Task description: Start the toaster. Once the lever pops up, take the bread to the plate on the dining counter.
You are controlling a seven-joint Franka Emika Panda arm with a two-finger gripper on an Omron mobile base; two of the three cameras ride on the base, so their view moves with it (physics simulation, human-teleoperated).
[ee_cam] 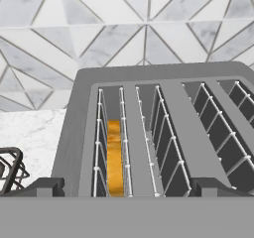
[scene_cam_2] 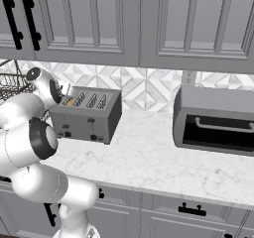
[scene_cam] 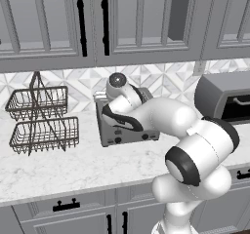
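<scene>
— What is the arm looking like?
— Glossy white rounded shells are showing, with dark bands ringing the joints.
— And the finger tips?
— Small, dark grey, blocky.

I see soft, even light everywhere, bright but flat. Nothing glares. No shadow shows on the counter around the toaster or the toaster oven. Edges look a little jagged. Inside the slots it gets darker, though the bread glows orange. Nothing looks blurry or bent.
</scene>
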